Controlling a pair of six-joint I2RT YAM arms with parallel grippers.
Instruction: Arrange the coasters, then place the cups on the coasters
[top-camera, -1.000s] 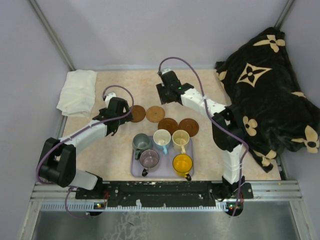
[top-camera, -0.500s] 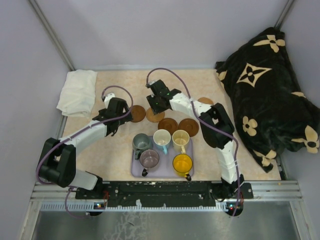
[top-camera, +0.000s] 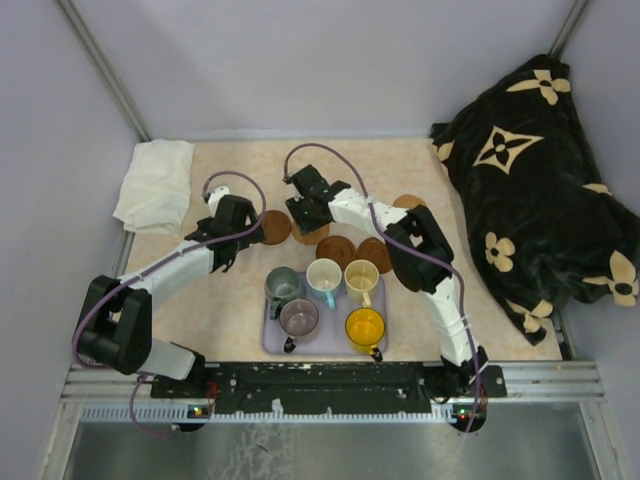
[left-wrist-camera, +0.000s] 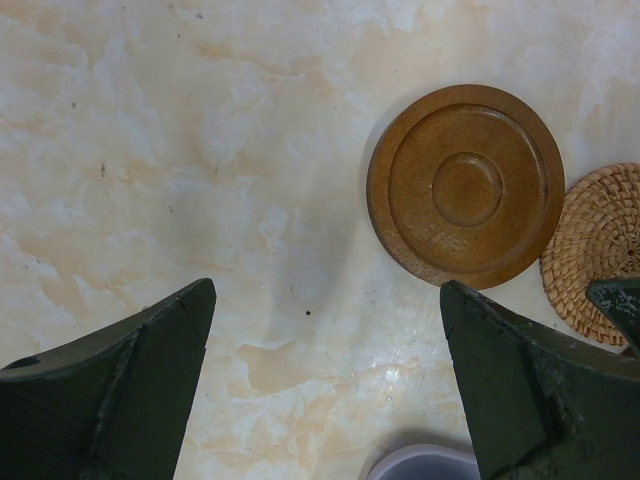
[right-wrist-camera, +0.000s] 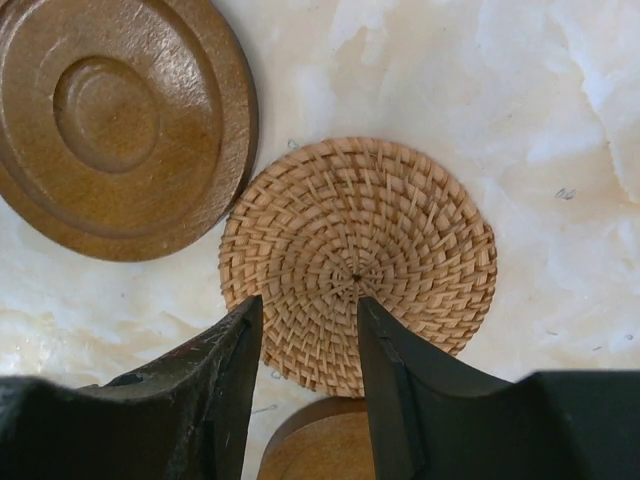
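Observation:
Five coasters lie behind the tray: a dark wooden coaster (top-camera: 275, 227) (left-wrist-camera: 465, 185) (right-wrist-camera: 120, 120), a woven one (top-camera: 313, 236) (right-wrist-camera: 358, 250) (left-wrist-camera: 600, 250), two dark ones (top-camera: 337, 250) (top-camera: 376, 256), and a tan one (top-camera: 408, 202) further back. My right gripper (top-camera: 307, 213) (right-wrist-camera: 308, 305) hovers over the woven coaster, jaws narrowly open, nothing between them. My left gripper (top-camera: 243, 228) (left-wrist-camera: 328, 290) is wide open over bare table, left of the wooden coaster. The cups stand on the tray: grey-green (top-camera: 282, 285), white (top-camera: 324, 274), cream (top-camera: 361, 275), mauve (top-camera: 298, 318), yellow (top-camera: 365, 327).
The lavender tray (top-camera: 270, 345) sits at the front centre; its corner (left-wrist-camera: 420, 462) shows under the left gripper. A folded white cloth (top-camera: 155, 185) lies at the back left. A black flower-patterned blanket (top-camera: 530, 180) is heaped along the right side.
My right arm has swung left and nearer, from the back centre to over the woven coaster, uncovering the tan coaster behind it. Its jaws narrowed slightly. The left arm has not moved.

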